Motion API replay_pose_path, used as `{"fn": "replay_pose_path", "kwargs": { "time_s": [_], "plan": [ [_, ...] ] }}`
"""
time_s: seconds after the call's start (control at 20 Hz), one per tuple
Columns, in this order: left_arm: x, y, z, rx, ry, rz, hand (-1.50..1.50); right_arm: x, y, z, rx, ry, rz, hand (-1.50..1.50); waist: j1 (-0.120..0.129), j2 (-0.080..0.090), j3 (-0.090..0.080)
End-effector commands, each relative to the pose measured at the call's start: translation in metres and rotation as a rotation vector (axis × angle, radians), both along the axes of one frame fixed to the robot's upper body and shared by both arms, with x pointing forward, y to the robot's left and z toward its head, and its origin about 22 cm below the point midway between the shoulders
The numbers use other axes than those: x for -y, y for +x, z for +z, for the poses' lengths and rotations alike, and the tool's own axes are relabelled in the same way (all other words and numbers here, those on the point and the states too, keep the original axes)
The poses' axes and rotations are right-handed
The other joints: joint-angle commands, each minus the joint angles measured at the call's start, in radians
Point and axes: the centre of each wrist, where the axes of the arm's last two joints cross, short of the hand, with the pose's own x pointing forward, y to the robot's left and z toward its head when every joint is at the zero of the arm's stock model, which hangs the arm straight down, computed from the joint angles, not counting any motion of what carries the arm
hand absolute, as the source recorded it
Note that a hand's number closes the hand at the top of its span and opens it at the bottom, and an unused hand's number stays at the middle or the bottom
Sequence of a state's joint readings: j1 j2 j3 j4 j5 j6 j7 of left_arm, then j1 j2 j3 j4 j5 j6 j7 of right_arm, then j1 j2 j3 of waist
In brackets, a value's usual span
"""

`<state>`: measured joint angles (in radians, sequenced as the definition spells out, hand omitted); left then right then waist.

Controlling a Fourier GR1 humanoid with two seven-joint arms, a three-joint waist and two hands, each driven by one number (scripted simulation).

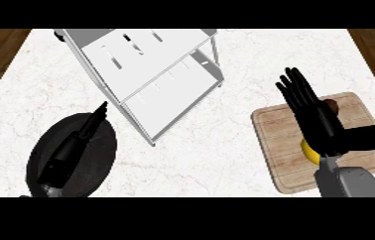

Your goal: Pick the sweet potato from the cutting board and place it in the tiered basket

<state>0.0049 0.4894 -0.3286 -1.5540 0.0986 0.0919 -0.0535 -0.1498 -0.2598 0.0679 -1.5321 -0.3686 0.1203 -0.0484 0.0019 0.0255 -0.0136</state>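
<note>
The right forearm [345, 180] came up from the lower edge, its right hand [316, 116] flat with fingers straight and slightly spread above the cutting board [278, 130]. The sweet potato [332, 105], a small reddish-brown lump, lay on the board just right of the fingers, mostly hidden behind them. The tiered basket [147, 50] stood well apart to the left.

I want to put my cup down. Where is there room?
Bare counter: between the tiered basket and the cutting board. Crowded: the board under the right hand, the black plate under the left hand.
</note>
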Motion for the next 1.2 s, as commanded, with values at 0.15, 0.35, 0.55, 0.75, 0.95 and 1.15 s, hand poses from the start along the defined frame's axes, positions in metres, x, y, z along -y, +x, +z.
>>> {"fn": "replay_pose_path", "kwargs": {
  "time_s": [0.15, 0.35, 0.55, 0.75, 0.95, 1.15],
  "plan": [
    [0.01, 0.012, 0.003, -0.041, -0.178, 0.099, 0.0, 0.064, -0.004, 0.03, 0.197, -0.508, -0.395, 1.5, -0.034, -0.029, 0.007],
    [0.013, 0.003, -0.01, -0.097, -0.257, 0.18, 0.0, 0.138, -0.019, 0.054, 0.281, -0.673, -0.96, -1.5, -0.138, -0.036, -0.001],
    [0.023, 0.004, 0.0, -0.117, -0.34, 0.156, 0.0, 0.121, -0.047, 0.009, 0.401, -0.856, -1.13, -1.5, -0.08, -0.024, 0.012],
    [0.033, 0.028, 0.017, -0.137, -0.335, 0.119, 0.0, 0.086, -0.054, -0.022, 0.361, -1.05, -1.078, -1.5, -0.032, -0.018, 0.009],
    [0.036, 0.017, 0.009, -0.138, -0.331, 0.125, 0.0, 0.08, -0.081, -0.052, 0.17, -1.224, -1.109, -1.5, -0.033, -0.018, 0.002],
    [0.039, 0.024, 0.016, -0.128, -0.331, 0.111, 0.0, 0.089, -0.078, -0.058, 0.018, -1.356, -1.194, -1.5, -0.03, -0.007, -0.003]
  ]
}}
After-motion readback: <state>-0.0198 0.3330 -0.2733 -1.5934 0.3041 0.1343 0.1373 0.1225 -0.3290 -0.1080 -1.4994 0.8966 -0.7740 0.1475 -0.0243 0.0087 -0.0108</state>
